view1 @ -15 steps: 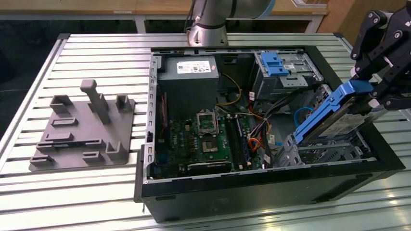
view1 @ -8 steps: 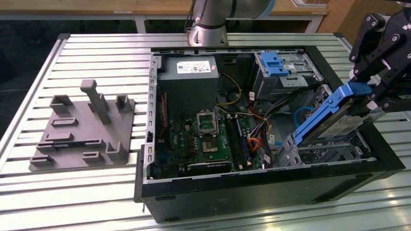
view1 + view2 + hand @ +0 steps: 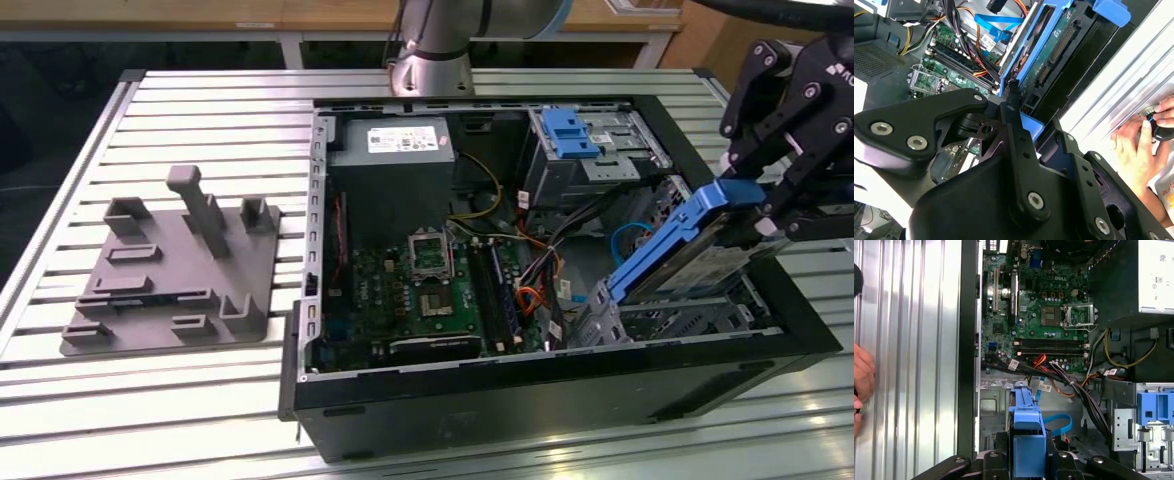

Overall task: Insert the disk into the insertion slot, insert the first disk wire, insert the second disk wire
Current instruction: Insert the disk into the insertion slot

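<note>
Black gripper point(image 3: 754, 200), clenched on the upper end of the disk point(image 3: 674, 255): a flat silver hard drive in a bright blue plastic carrier. Held steeply tilted, lower end at the mouth of the insertion slot point(image 3: 694, 318), a bay of bare grey perforated sheet metal at the exterior view's right of the open black computer case point(image 3: 534, 390). Step in hand, by judgement: disk insertion, not yet seated; later steps not begun. Calls next for levelling the carrier, side rails square to the bay walls.

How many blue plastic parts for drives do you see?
2: the frame around the disk, held in the hand, and the latch on the cage; others may be hidden.
</note>
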`<action>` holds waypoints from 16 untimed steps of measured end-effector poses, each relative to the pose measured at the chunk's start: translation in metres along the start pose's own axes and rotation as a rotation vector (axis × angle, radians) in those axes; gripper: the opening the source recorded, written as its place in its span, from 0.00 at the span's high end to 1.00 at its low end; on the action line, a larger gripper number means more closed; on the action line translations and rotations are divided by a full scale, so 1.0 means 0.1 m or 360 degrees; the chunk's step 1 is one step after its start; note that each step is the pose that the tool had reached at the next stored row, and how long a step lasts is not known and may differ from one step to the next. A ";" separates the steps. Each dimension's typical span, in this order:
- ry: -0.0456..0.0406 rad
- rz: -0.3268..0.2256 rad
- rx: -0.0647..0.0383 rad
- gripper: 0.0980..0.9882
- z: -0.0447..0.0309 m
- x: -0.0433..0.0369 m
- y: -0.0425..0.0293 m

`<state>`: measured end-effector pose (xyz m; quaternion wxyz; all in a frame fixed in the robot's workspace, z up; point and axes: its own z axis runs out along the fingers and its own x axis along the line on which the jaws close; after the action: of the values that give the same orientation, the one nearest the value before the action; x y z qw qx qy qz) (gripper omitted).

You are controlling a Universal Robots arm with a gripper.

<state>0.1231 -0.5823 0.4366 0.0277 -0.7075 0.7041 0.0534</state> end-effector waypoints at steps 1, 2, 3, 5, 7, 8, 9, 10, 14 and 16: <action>0.0000 0.0000 0.0000 0.70 0.011 0.002 0.000; 0.0000 0.0000 -0.0001 0.70 0.023 0.003 -0.001; 0.0000 0.0000 -0.0001 0.70 0.035 0.005 -0.001; 0.0000 0.0000 -0.0002 0.70 0.064 0.010 -0.002; 0.0000 0.0000 -0.0002 0.70 0.091 0.015 -0.003; 0.0000 0.0000 -0.0002 0.70 0.106 0.018 -0.004; 0.0000 0.0000 -0.0002 0.70 0.120 0.021 -0.004; 0.0000 -0.0001 -0.0002 0.70 0.134 0.024 -0.005; 0.0000 -0.0001 -0.0002 0.70 0.195 0.040 -0.007; 0.0000 -0.0001 -0.0002 0.70 0.226 0.048 -0.008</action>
<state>0.1231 -0.5845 0.4136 0.0273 -0.7078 0.7038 0.0538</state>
